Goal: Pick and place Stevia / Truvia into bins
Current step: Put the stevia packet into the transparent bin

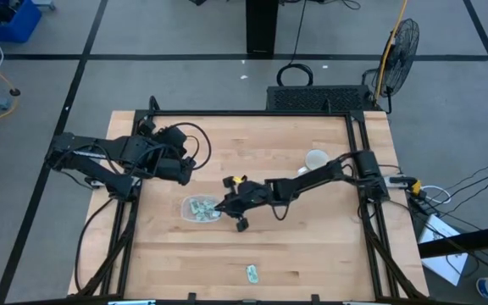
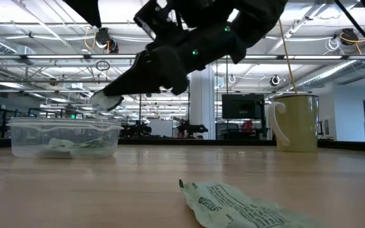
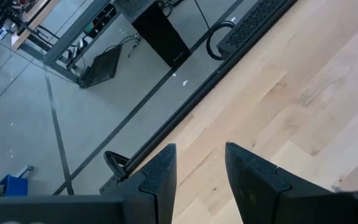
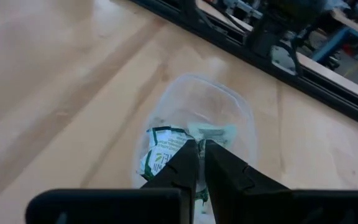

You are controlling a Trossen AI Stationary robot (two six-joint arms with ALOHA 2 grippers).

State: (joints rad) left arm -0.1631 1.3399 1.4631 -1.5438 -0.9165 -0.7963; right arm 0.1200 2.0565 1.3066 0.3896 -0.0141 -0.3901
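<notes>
From above, the right gripper [image 1: 224, 204] reaches across the table [image 1: 312, 254] to the near edge of the clear tub [image 1: 200, 208], which already holds a heap of pale green and white sachets [image 1: 202, 207]. One more sachet [image 1: 252, 273] lies alone on the wood near the front edge, well apart from the tub. The left gripper [image 1: 186, 172] waits beside the left side of the table. An olive-yellow mug [image 1: 315, 159] stands toward the back right.

From table height, the right gripper's tip [image 2: 106, 101] hangs just over the tub [image 2: 18, 136], with something pale at its end; I cannot tell whether that is a sachet or part of the finger. The stray sachet [image 2: 246, 206] lies flat and crinkled in the foreground, printed in green. The mug [image 2: 294, 121] is off to the right.

The left wrist camera shows its own fingers [image 3: 160, 180] set apart with nothing between them, over bare wood.

The right wrist camera looks into the tub [image 4: 244, 115]: the fingers [image 4: 185, 165] stand nearly closed, only a thin slit between, right above a crumpled sachet [image 4: 160, 149]. Whether they pinch anything is unclear.

This looks like the drop step at the tub. The next move likely calls for lifting clear and travelling to the lone sachet, then closing low on its thin edge.
</notes>
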